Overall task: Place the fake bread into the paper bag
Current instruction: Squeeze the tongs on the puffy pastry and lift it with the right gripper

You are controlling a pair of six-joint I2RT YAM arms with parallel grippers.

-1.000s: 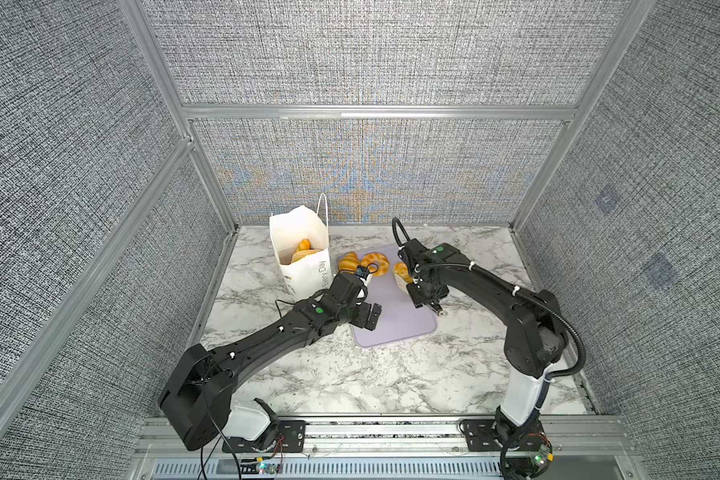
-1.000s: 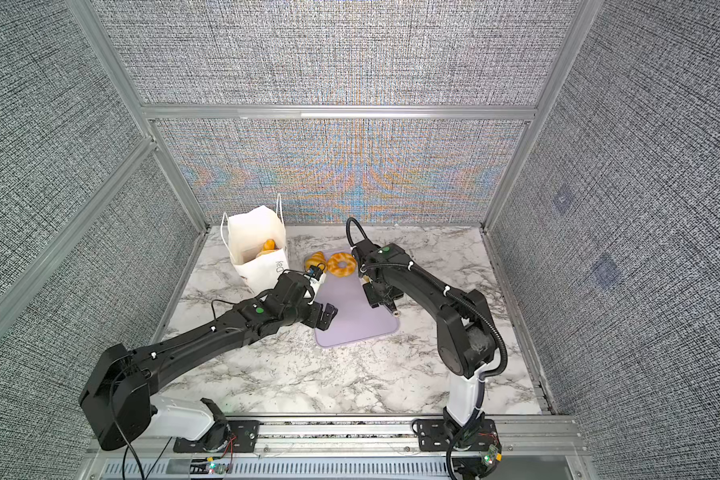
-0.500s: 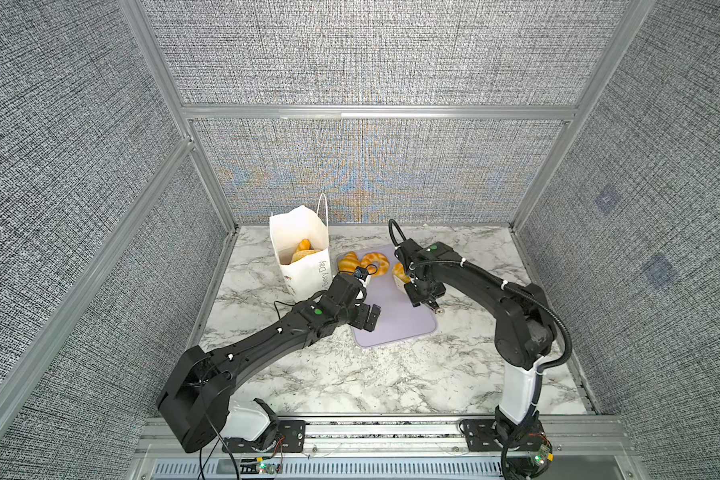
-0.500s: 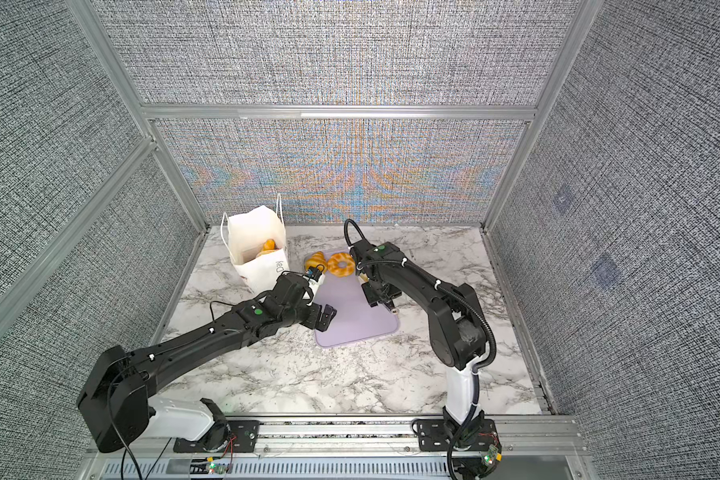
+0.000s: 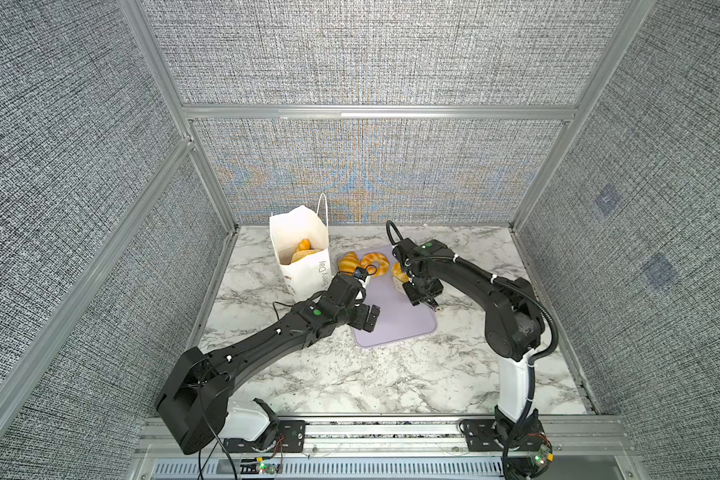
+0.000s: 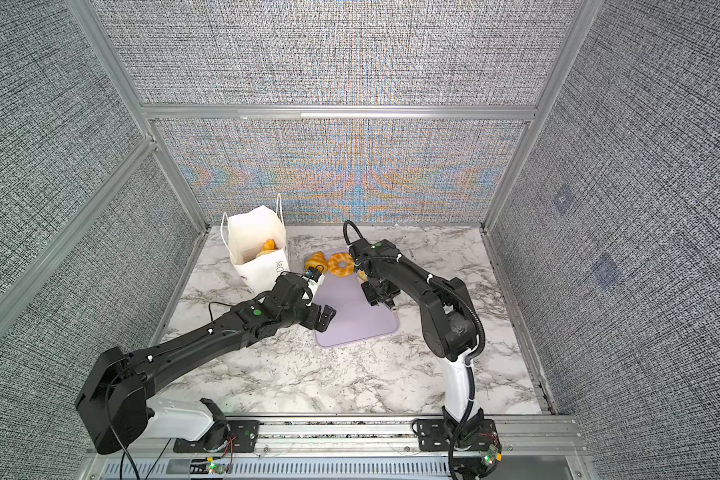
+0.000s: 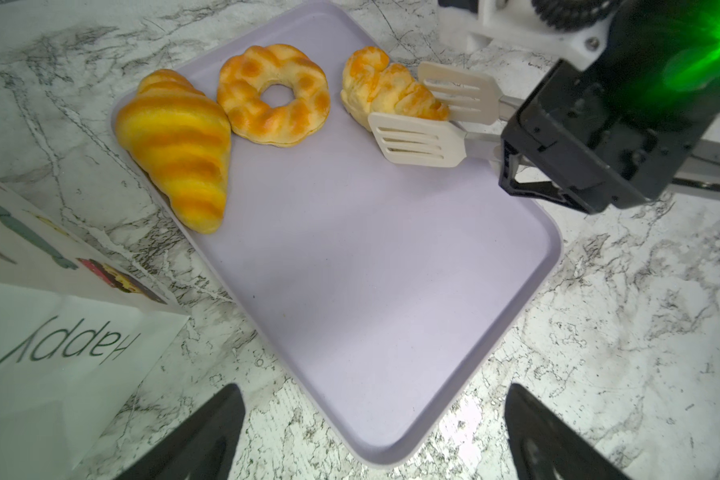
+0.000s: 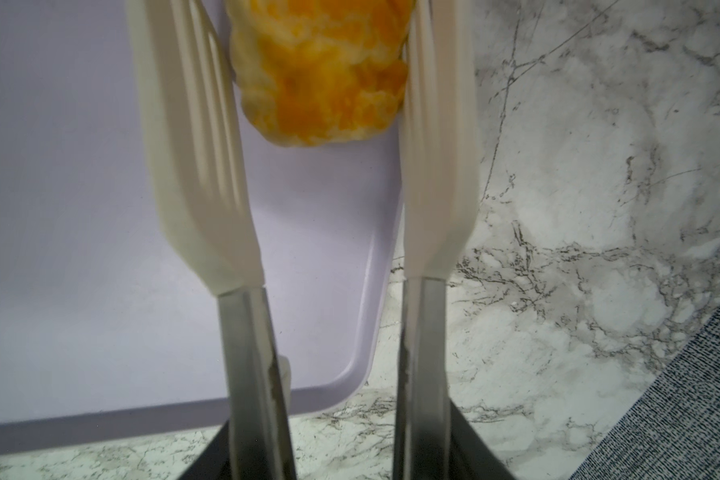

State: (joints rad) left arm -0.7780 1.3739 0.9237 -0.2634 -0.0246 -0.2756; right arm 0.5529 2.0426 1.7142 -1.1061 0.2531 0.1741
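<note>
On the grey-veined marble bench (image 5: pixel 350 374) a tall white paper bag (image 5: pixel 304 278) with string handles stands upright toward the far left corner. Its mouth is open, and golden pastries (image 5: pixel 304 249) are visible inside it. Just beside the bag lies a flat lavender plastic tray (image 5: pixel 395 320), and three pieces of fake bread lie in a row along the tray's far edge.

- **Far left corner:** a glossy yellow and orange striped croissant (image 7: pixel 179 145).
- **Middle of the far edge:** a golden ring-shaped pastry (image 7: pixel 241 112), touching the croissant.
- **Far right corner:** a paler flaky pastry (image 7: pixel 374 89), apart from the ring.

The right gripper (image 5: pixel 422 296) is clamped on a pair of metal tongs (image 7: pixel 420 139) with cream slotted blades. The tongs are half closed, with one blade on each side of the flaky pastry. In the right wrist view the blades lie against the pastry or very close to it. Whether they really press it cannot be told. The pastry appears to rest on the tray.

The left gripper (image 5: pixel 368 318) hangs over the tray's near left corner. Its fingers are spread wide and it carries nothing. The bag's lettered side is close to the arm's wrist.
</note>
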